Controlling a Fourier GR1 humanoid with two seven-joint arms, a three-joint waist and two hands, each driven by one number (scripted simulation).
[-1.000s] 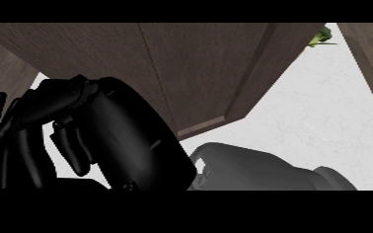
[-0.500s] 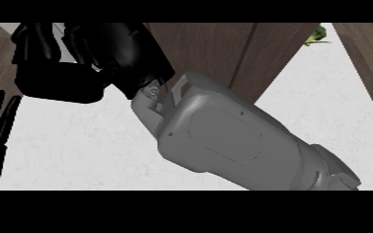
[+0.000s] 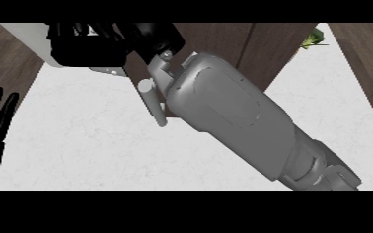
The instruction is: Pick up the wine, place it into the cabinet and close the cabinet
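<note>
The tabletop (image 3: 87, 143) fills the near and middle ground. The cabinet (image 3: 273, 49) stands at its far side, with the handle (image 3: 155, 106) at the cabinet's lower left. The right forearm (image 3: 233, 113) crosses before the cabinet from lower right to upper left, ending in the right hand (image 3: 109, 42). A plant (image 3: 313, 39) sits far right, beside the cabinet.

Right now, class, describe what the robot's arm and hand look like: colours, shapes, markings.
The right forearm is a smooth, rounded grey shell with fine panel seams, narrowing to a paler grey wrist bracket. The right hand is black. No cables or markings show. Thin black slivers at the view's left edge are probably the left hand.
</note>
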